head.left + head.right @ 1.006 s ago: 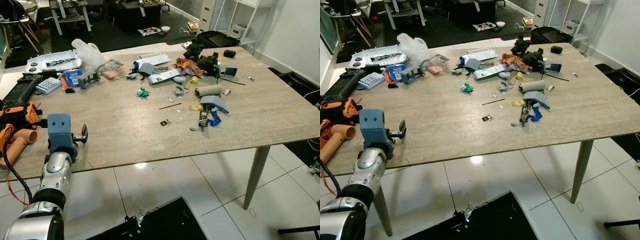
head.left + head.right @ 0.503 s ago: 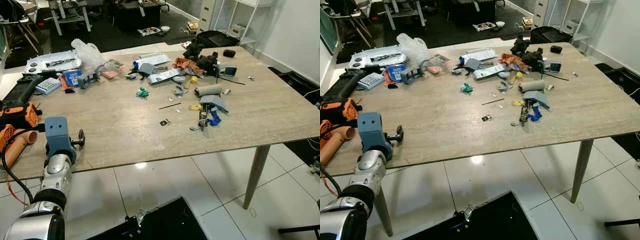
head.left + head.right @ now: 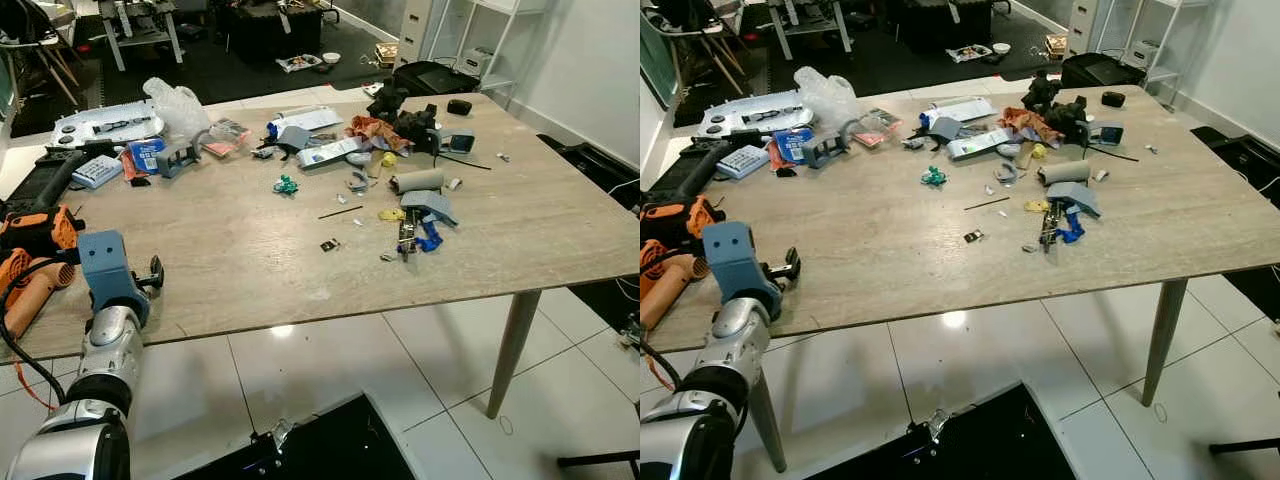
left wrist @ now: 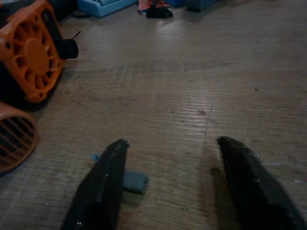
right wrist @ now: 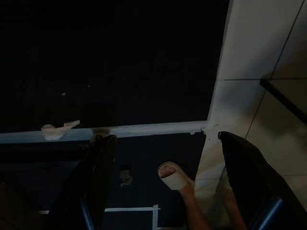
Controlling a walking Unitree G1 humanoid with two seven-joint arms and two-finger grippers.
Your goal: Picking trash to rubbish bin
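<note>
I'm holding my left tool (image 4: 170, 143) low over the table (image 3: 250, 260), at abt 8 o'clock of the top, near the edge. Its two fingers (image 4: 103, 187) are standing wide apart w/ nothing between them. My right tool (image 5: 165, 139) is hanging down by the floor, spread too & holding nothing. A person's foot in a slipper (image 5: 173, 176) is showing below it.

The trash I'm going for, I think, is the small grey-blue scrap (image 4: 130, 181). It's lying flat on the table, touching or just beside one finger. Its middle is hiding behind that finger. One end is pointing into the gap. Its long side is running across my fingers, not along them.

What could go wrong:
- The scrap isn't sitting in the middle of the gap. If I'm closing now, the finger is prob. pushing it away or pinching just a corner.
- It's chunky but small, so my tips may be scraping wood & sliding over it.
- The orange blower (image 4: 31, 52) is near. A wide swing could be bumping it.

More trash is lying at abt 1 o'clock, like the grey tube (image 3: 417, 181). It's on its side, long side running 9 to 3.
</note>
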